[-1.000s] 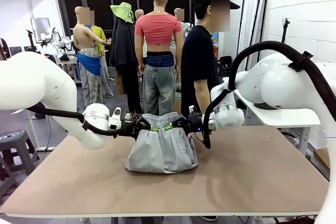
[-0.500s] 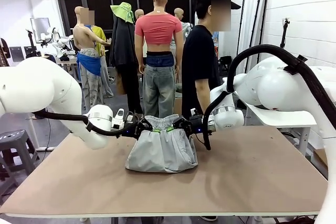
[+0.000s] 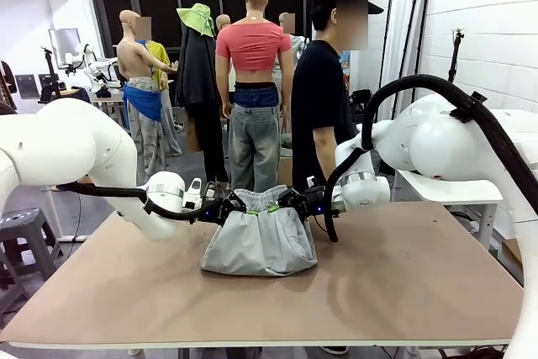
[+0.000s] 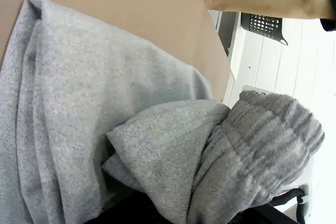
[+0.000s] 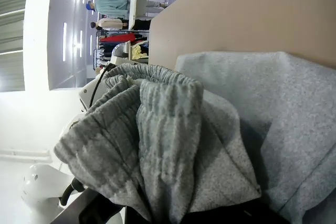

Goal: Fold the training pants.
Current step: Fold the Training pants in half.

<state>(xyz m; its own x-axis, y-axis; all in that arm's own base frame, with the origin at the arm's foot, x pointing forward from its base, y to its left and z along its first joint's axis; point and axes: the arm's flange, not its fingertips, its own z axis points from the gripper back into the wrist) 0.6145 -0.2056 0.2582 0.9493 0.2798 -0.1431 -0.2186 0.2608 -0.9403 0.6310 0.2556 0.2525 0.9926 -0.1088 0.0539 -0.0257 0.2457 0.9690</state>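
Left gripper (image 3: 229, 206) and right gripper (image 3: 286, 201) clamp the waistband of the grey training pants (image 3: 259, 241), lifted above the table (image 3: 403, 275).

Each clenches one end of the gathered elastic, the left at 9 o'clock of the bundle and the right at 3 o'clock, the band slack between them. The rest of the garment rests in a heap at table centre, probably so the raised end can be laid over. A person (image 3: 324, 81) stands at 12 o'clock, hands off.
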